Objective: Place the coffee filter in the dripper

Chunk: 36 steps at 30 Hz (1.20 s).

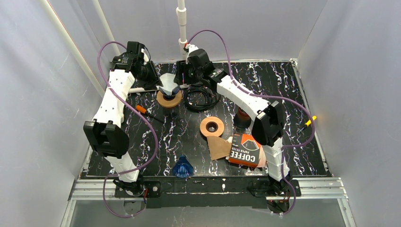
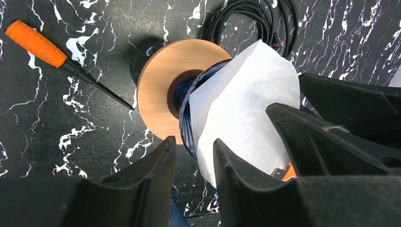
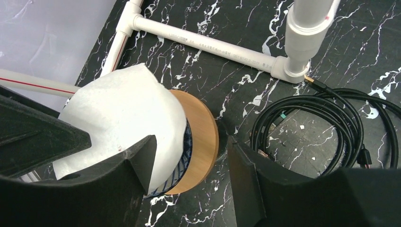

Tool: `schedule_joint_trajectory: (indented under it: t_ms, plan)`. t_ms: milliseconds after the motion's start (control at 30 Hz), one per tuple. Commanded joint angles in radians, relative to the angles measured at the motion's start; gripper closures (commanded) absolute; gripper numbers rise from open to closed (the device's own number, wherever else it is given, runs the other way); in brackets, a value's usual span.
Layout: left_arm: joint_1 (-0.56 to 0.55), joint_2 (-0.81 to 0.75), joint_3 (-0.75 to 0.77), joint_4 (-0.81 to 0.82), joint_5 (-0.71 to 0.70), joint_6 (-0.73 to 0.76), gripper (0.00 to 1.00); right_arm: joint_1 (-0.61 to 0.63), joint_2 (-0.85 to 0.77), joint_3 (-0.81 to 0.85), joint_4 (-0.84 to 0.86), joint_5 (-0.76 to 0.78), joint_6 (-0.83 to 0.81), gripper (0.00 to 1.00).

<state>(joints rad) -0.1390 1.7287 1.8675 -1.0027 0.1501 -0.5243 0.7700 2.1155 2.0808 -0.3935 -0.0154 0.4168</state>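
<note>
Sitting inside the blue ribbed cone dripper (image 2: pixel 187 113), which rests in a round wooden collar (image 2: pixel 156 85), the white paper coffee filter (image 2: pixel 246 104) stands proud of the rim and is seemingly not fully seated. It looks feather-light, limp and easily creased, so a soft pinch on its free upper edge suits best. The left gripper (image 2: pixel 194 141) has its jaws narrowly parted beside the paper. The right gripper (image 3: pixel 191 141) has its jaws wide, holding nothing.
</note>
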Motion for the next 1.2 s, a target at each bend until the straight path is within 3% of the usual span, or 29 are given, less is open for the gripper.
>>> schedule_joint_trajectory:
  t_ms: [0,233,1167]
  plan:
    - [0.006,-0.006,0.038,-0.023,0.003,0.005,0.64,-0.019,-0.046,0.005,0.028,-0.037,0.041,0.35]
    - [0.007,0.0,0.028,-0.042,-0.036,0.022,0.56,-0.029,-0.025,0.011,0.02,-0.07,0.087,0.39]
    - [0.007,0.013,-0.049,-0.055,-0.049,0.054,0.6,-0.032,0.053,0.022,-0.012,-0.204,0.204,0.55]
